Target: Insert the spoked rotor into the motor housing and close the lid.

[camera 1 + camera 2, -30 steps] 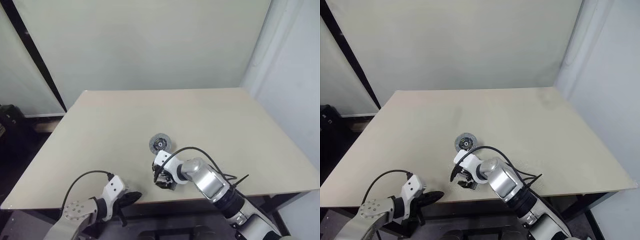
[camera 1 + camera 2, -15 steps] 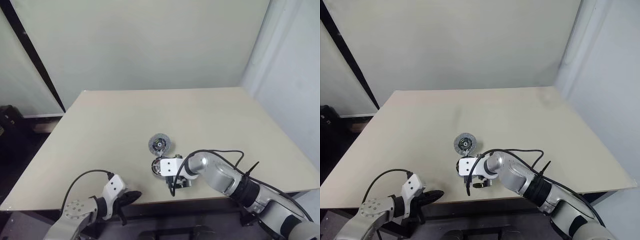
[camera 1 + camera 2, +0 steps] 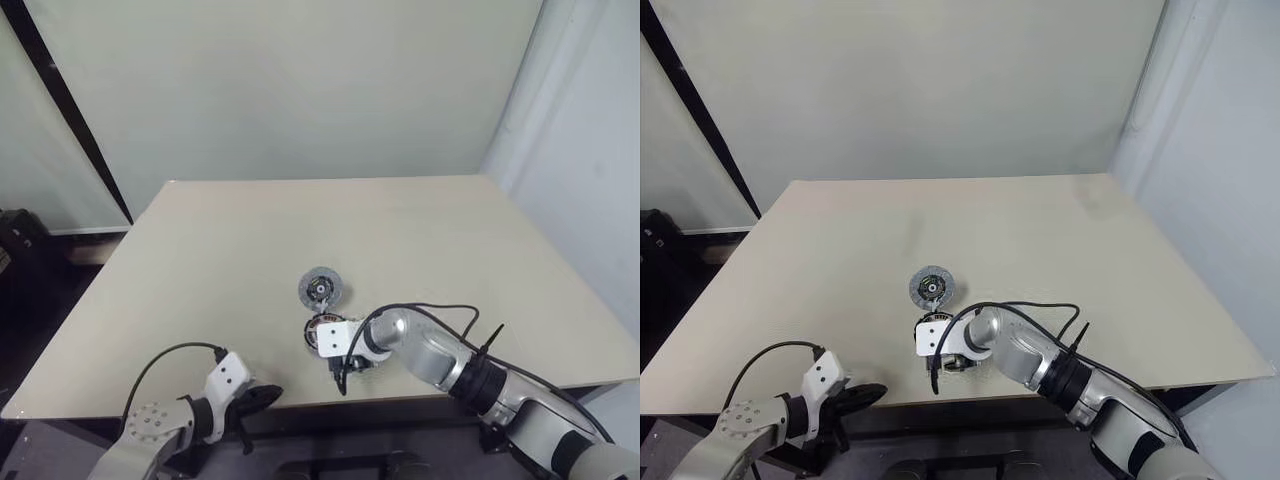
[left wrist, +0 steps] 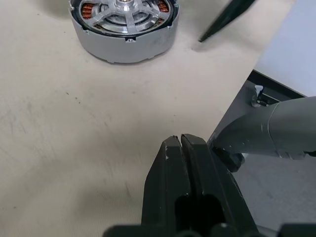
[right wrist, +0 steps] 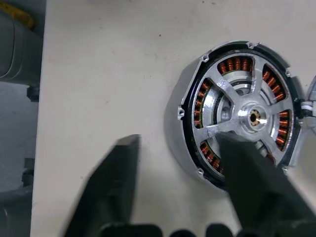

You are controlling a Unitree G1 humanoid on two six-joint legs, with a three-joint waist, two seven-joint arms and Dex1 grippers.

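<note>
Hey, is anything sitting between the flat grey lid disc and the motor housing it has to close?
On the beige table nothing lies between them. But the right pincer hangs open over the squat grey copper-wound motor housing, one black finger across the shiny spoked rotor seated inside. The flat grey ribbed-ring lid lies just beyond.

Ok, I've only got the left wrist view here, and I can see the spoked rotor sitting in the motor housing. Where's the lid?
Observer: The lid lies flat on the table, on the far side of the motor housing.
Operator: And what is the right arm doing?
Observer: The right gripper is open right above the housing, with one finger over the spoked rotor and the other over bare table beside it.
Operator: Is it carrying anything?
Observer: No, it holds nothing, and nothing touches the lid.
</note>
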